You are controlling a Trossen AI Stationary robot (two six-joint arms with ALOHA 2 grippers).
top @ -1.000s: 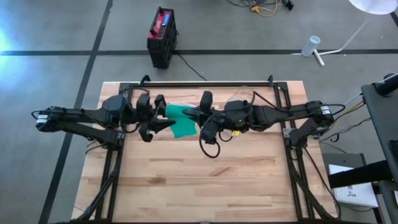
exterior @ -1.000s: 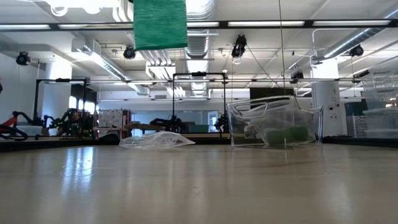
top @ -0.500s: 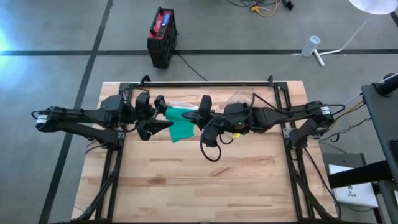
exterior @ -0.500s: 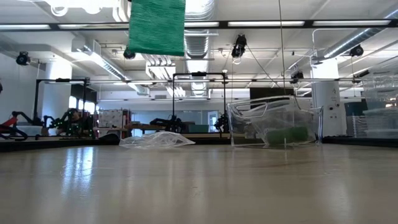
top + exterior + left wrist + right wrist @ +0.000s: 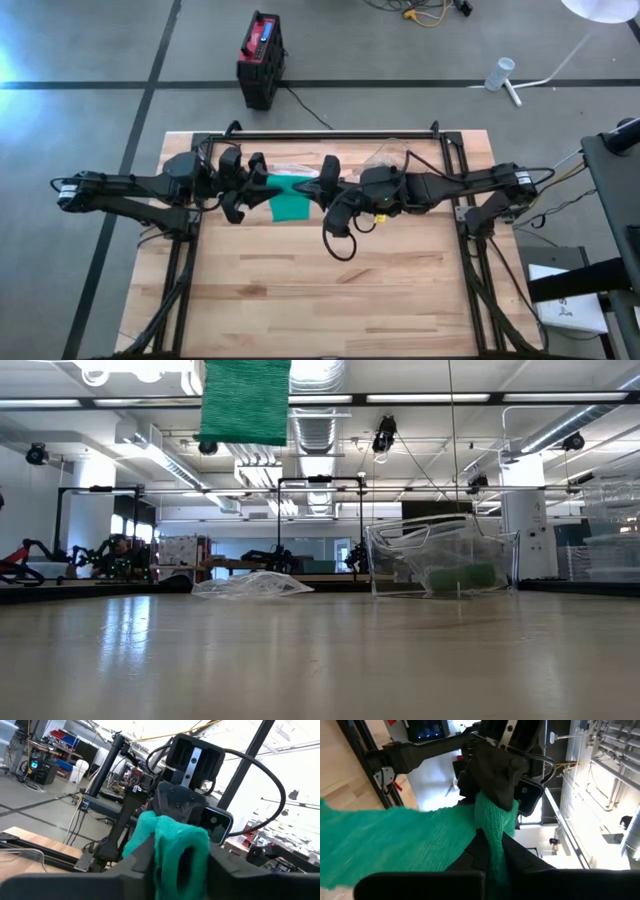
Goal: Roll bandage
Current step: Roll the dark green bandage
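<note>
Above the back half of the worktop (image 5: pixel 330 290), the two arms meet end to end with the green bandage (image 5: pixel 291 196) stretched between them. The left claw (image 5: pixel 262 187) is clenched on one bunched end of the bandage, and the right claw (image 5: pixel 318 190) is clenched on the other. A loose flap hangs down, well above the worktop.

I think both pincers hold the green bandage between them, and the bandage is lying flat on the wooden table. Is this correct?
Not quite. Both pincers, the left pincer and the right pincer, do hold the green bandage between them, but it is not lying on the wooden table. The low view shows the bandage hanging high above the tabletop.
</note>
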